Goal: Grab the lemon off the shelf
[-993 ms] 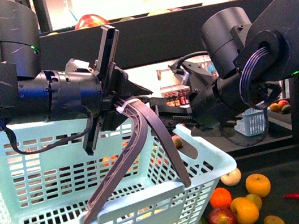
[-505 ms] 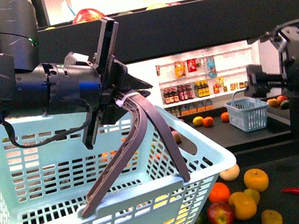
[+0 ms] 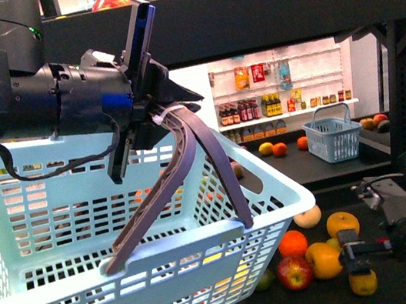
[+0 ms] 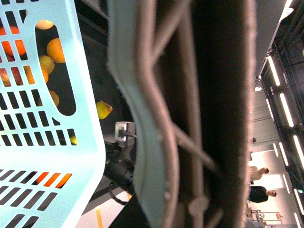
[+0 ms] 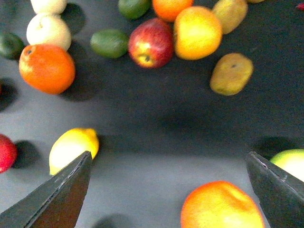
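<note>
Fingers [image 3: 140, 45] of the left gripper [image 3: 147, 122] clamp the dark handle [image 3: 195, 176] of a pale blue basket [image 3: 56, 301] in the front view. The right gripper [image 3: 351, 256] hangs low among fruit [image 3: 326, 260] on the black shelf [image 3: 281, 14]. Left wrist view: that handle, close up. Right wrist view: pads [image 5: 57, 194] spread wide and empty. The lemon [image 5: 73, 149], yellow and oval with a nubbed end, lies on the tier just beside one pad.

One black shelf [image 3: 258, 14], one large pale basket [image 3: 202, 239], one small blue basket [image 3: 335, 147]
</note>
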Robot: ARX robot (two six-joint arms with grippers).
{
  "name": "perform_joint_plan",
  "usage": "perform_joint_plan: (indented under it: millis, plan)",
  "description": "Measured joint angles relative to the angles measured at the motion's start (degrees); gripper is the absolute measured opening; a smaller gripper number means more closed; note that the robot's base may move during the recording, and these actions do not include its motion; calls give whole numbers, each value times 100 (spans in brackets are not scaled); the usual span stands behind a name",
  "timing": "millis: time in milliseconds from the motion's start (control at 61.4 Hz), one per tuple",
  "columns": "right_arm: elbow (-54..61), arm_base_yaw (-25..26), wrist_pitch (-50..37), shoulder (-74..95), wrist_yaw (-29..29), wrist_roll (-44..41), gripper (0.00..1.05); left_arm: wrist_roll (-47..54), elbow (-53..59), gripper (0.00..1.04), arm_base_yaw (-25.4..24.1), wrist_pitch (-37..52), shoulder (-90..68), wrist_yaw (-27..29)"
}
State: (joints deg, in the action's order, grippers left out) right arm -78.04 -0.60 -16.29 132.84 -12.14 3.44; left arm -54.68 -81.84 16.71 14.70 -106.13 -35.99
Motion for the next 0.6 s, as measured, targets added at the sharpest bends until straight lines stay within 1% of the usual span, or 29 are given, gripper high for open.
perform_joint_plan:
  millis: [309, 456, 602]
  plan:
    - [63, -1019, -208, 863, -120, -457, 97, 0, 0, 10, 0, -2, 0, 0]
    - [-98, -1307, -175, 1217, -111, -732, 97, -4, 0, 10, 0, -2, 0, 0]
    - [-542, -1458, 37, 1576, 166, -798, 97, -2, 0, 10, 0, -2, 0, 0]
